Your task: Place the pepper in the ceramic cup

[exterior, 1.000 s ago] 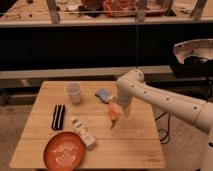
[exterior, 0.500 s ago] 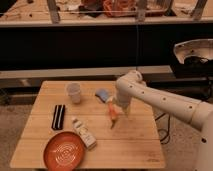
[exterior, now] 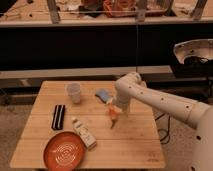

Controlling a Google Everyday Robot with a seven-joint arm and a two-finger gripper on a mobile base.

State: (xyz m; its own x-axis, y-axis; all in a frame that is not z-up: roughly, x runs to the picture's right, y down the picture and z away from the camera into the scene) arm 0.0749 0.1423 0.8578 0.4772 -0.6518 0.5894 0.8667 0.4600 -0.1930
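Hardly anything has moved since a second ago: my arm keeps the same bend, and my gripper (exterior: 114, 110) stands over the same spot near the middle of the table (exterior: 142, 145). My fingers are spread wide, released, above the thick end of the pepper (exterior: 113, 120). I cannot tell whether they touch it. The pepper lies where it lay before, its long axis running from under my gripper towards the table's near edge, with the thin tip nearest that edge and leaning a little left. The ceramic cup (exterior: 74, 92) stands upright, well apart to the left at the back. A blue-grey pad (exterior: 103, 94) lies just behind my gripper, and an orange plate (exterior: 64, 152) sits at the front left corner.
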